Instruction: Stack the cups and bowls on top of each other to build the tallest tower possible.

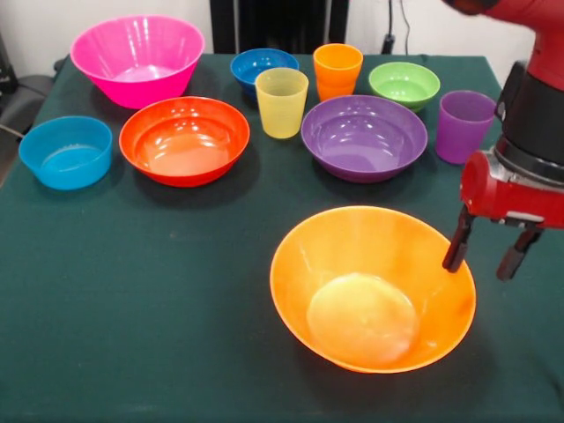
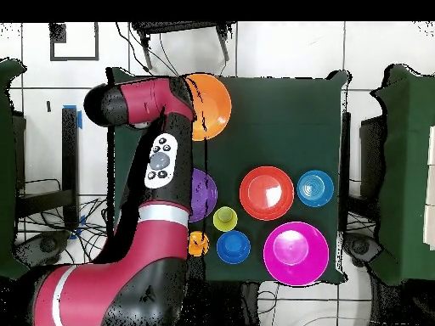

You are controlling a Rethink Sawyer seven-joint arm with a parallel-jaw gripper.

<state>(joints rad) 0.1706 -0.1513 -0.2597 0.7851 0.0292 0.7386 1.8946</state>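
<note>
The big yellow-orange bowl (image 1: 370,286) (image 2: 214,106) sits upright and empty at the table's front. My gripper (image 1: 486,256) hangs open at its right rim: one fingertip (image 1: 456,256) is over the rim, the other is outside it, and nothing is held. Behind, each standing by itself, are the pink bowl (image 1: 137,57), orange-red bowl (image 1: 185,139), light blue bowl (image 1: 66,152), dark blue bowl (image 1: 263,66), green bowl (image 1: 404,84) and purple bowl (image 1: 364,137). The yellow cup (image 1: 281,101), orange cup (image 1: 337,70) and purple cup (image 1: 464,125) stand upright among them. In the overhead view the arm hides the gripper.
A dark green cloth (image 1: 132,291) covers the table. The purple cup stands close behind my wrist (image 1: 529,132). In the overhead view the arm (image 2: 157,161) lies over part of the purple bowl (image 2: 206,193).
</note>
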